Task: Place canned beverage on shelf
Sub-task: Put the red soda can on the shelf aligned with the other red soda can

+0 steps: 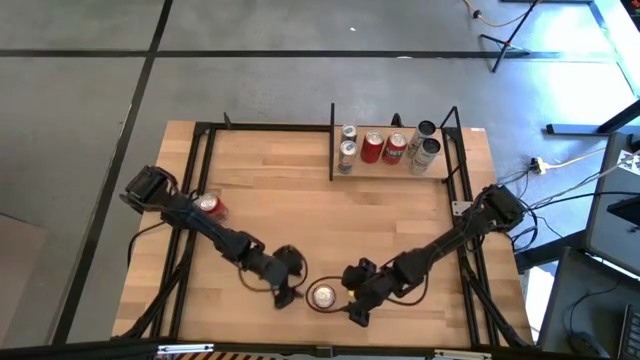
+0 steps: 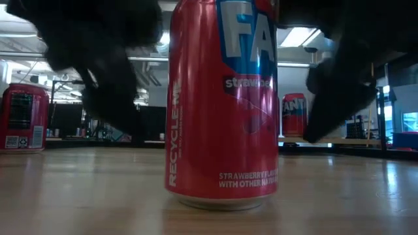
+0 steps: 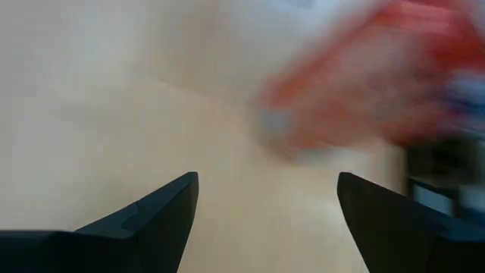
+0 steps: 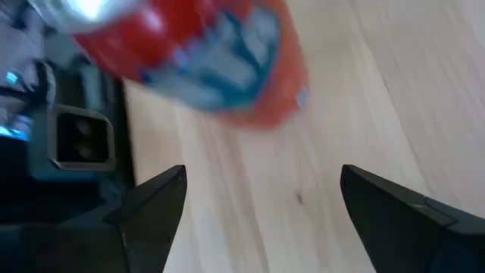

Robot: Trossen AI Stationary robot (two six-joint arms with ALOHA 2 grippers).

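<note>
A red strawberry-soda can [image 1: 322,295] stands upright on its base on the wooden tabletop near the front edge; it fills the low view [image 2: 222,104]. My left gripper [image 1: 287,290] stands open just left of the can, and my right gripper [image 1: 356,306] stands open just right of it. Neither touches it. The can shows blurred beyond the left fingers [image 3: 364,83] and beyond the right fingers [image 4: 189,53]. The shelf [image 1: 390,172], a small light-wood board with black posts, sits at the table's far right.
Several cans, red and silver, stand on the shelf [image 1: 385,147]. Another red can [image 1: 208,207] stands at the table's left beside my left arm, also seen in the low view [image 2: 23,117]. A black metal frame [image 1: 200,200] runs along the table's edges.
</note>
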